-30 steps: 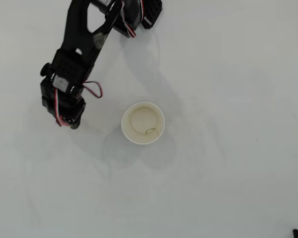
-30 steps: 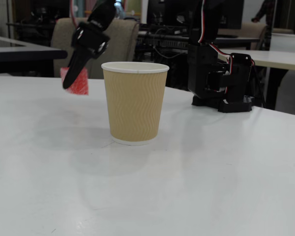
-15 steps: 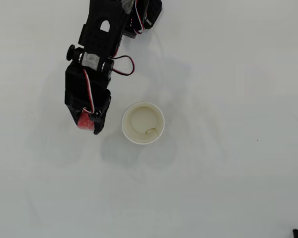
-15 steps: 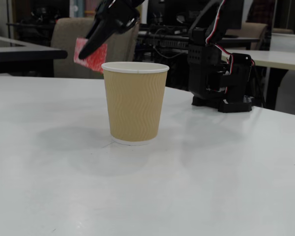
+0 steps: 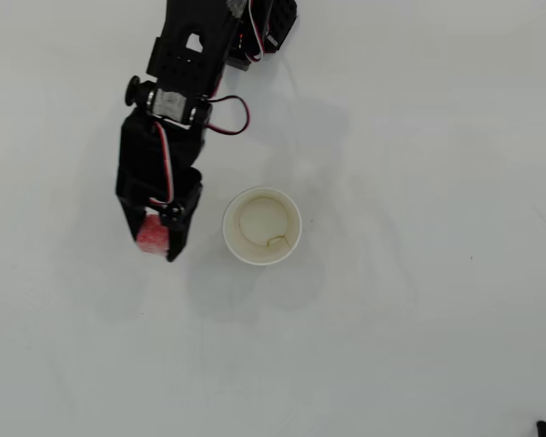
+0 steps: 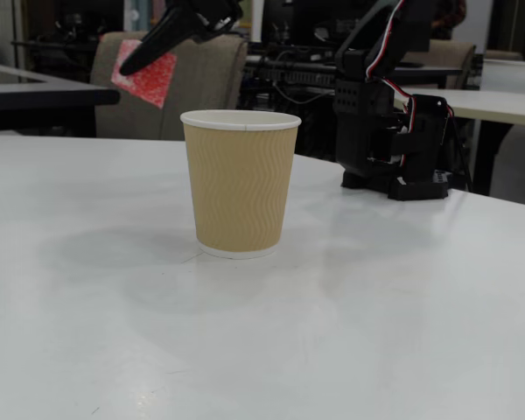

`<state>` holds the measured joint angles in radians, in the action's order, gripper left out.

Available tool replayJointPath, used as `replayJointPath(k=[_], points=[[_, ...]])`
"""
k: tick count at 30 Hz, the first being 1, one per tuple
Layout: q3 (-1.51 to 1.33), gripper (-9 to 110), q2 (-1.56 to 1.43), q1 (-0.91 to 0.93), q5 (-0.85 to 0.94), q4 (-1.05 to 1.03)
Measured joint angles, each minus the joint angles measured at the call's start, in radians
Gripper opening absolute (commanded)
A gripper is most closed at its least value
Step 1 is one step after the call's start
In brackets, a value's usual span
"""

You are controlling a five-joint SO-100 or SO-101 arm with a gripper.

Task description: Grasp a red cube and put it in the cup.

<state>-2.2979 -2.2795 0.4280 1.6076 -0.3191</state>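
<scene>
My claw (image 5: 155, 238), clamped on the cube (image 6: 149, 76), carries it aloft left of the cup (image 5: 262, 226), above rim height in the fixed view; it looks light and stiff, gripped on opposite flat faces, perhaps slippery with that frosted skin.

Ribbed tan paper cup (image 6: 240, 184); frosted red cube (image 6: 150, 77); glossy white table (image 6: 350, 306)

The cube (image 5: 152, 235) is bright red with whitish speckles. The cup (image 6: 240, 184) is tan with a wavy ribbed pattern, white-rimmed, cream inside. The gripper (image 5: 155, 244) is black; the table (image 6: 376, 332) white.
</scene>
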Motion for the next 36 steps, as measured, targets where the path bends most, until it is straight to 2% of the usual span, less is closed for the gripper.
replayJointPath(k=[14, 36], points=[[-0.075, 8, -0.207, -0.175, -0.121, 0.0], [-0.232, 8, -0.382, -0.394, -0.193, -0.018]])
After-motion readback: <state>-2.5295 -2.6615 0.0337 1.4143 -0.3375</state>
